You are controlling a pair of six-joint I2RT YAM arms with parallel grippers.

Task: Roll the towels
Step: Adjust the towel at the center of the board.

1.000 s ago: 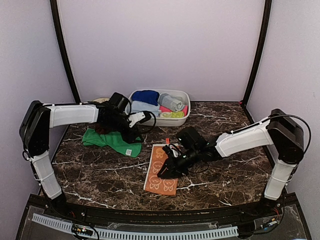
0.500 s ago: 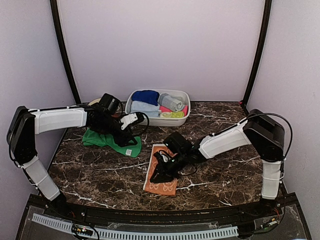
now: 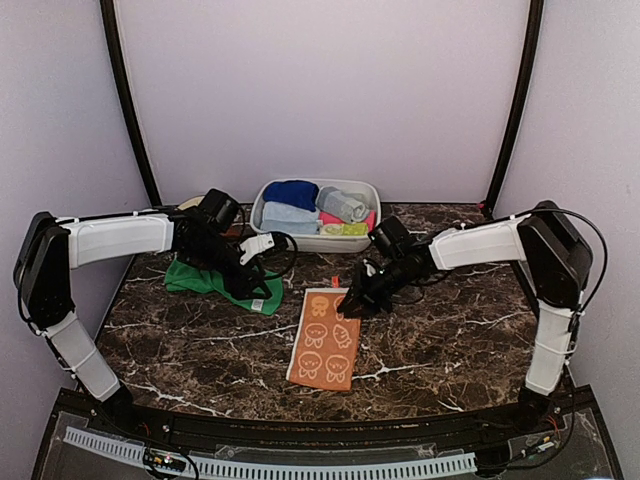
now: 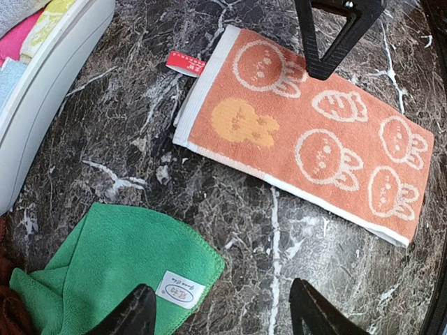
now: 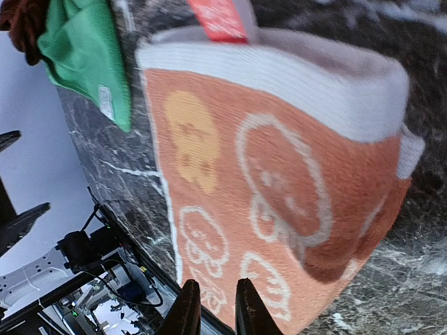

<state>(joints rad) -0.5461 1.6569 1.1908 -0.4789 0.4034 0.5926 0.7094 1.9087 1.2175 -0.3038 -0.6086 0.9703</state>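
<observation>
The orange towel [image 3: 322, 345] with cream prints lies flat and unrolled on the marble table; it also shows in the left wrist view [image 4: 307, 132] and the right wrist view [image 5: 244, 188]. My right gripper [image 3: 352, 305] is shut, its tip at the towel's far right edge [image 5: 214, 293]. The green towel [image 3: 215, 280] lies crumpled to the left, white tag up [image 4: 105, 272]. My left gripper [image 3: 262, 280] is open and empty over the green towel's corner [image 4: 220, 321]. Only a dark edge of the rust-brown towel [image 4: 8, 317] shows beside the green one.
A white oval basin [image 3: 372, 240] holding several rolled towels stands at the back middle, and its rim shows in the left wrist view [image 4: 49, 77]. A red tag [image 4: 185, 63] sticks out of the orange towel's far end. Purple walls enclose the table.
My right gripper has moved from the orange towel's near middle back to its far right edge, uncovering the flat towel. My left gripper has drawn slightly left over the green towel.
</observation>
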